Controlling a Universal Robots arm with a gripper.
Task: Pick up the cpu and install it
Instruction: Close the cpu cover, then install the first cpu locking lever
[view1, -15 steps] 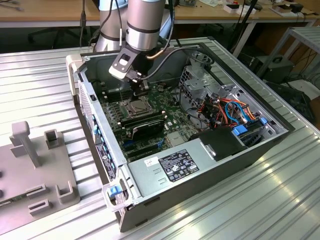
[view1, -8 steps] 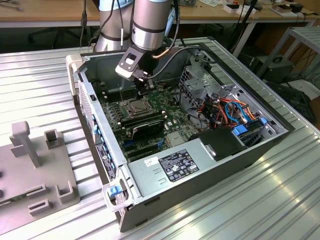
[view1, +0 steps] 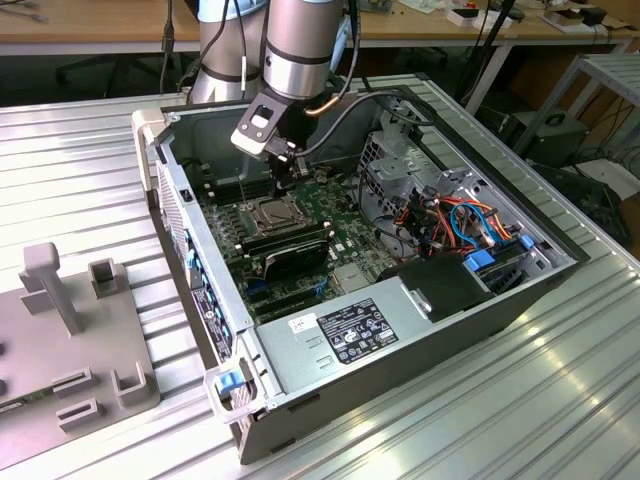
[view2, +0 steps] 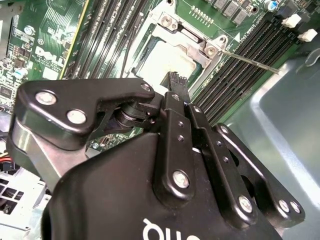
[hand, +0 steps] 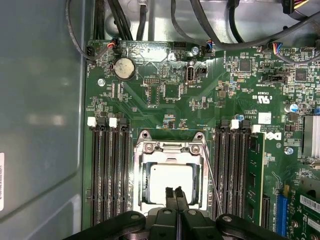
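Fingers (hand: 169, 197) of the gripper (hand: 175, 192), 2 black tips in the first wrist view, are pressed together with nothing clamped between them, poised over the cpu (hand: 170, 176). That chip lies flat inside the metal socket frame (hand: 172, 146) (its thin lever (hand: 212, 180) standing aside), seemingly seated there already; whether the tips touch its top is unclear.
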